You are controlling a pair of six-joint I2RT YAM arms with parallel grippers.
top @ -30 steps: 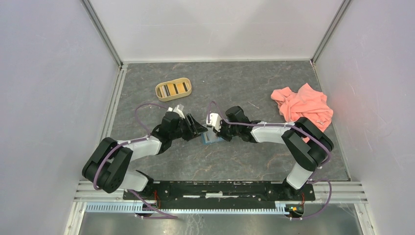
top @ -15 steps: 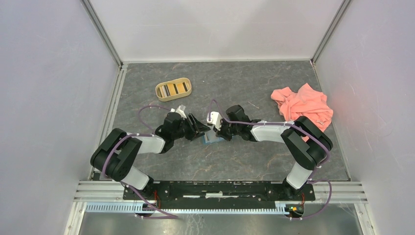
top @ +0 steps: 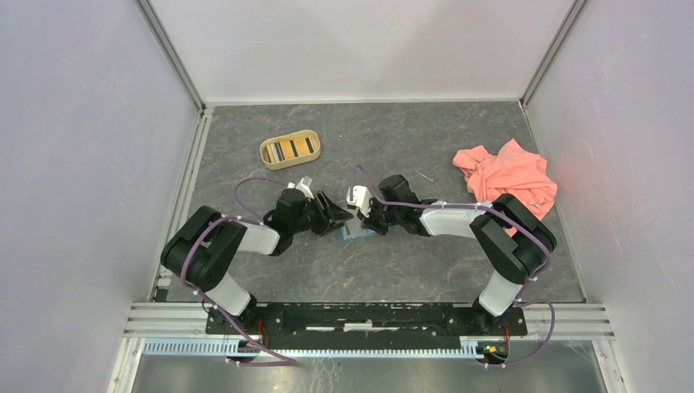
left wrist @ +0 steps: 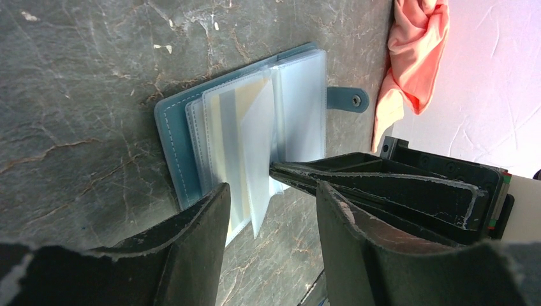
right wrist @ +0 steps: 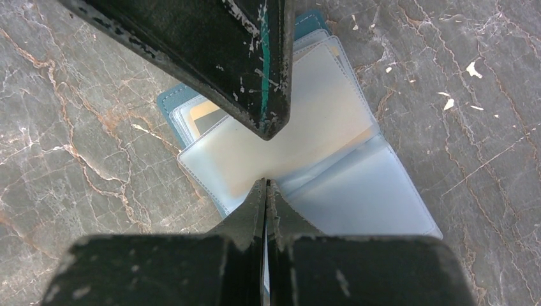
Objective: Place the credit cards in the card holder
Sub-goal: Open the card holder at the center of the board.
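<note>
Open card holder (left wrist: 173, 131) flat on grey table (left wrist: 76, 76), in middle between both arms. Blue-green cover underneath, see-through pockets (left wrist: 300, 89) on top, one page sticking up. Yellow card (left wrist: 237, 121) inside one pocket (small snap tab (left wrist: 348, 99) on far side). Left gripper (left wrist: 271, 194) about half open, holding nothing, close by holder's edge. Right gripper (right wrist: 266, 186) squeezed tight, tips on pockets near fold; cannot tell if page pinched. Other credit cards (top: 290, 149) in tan tray (top: 266, 153), well apart

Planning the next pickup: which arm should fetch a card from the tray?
Probably left: the left gripper is open and empty, the tray sits on its side. The right gripper is shut at the card holder's sleeves.
</note>
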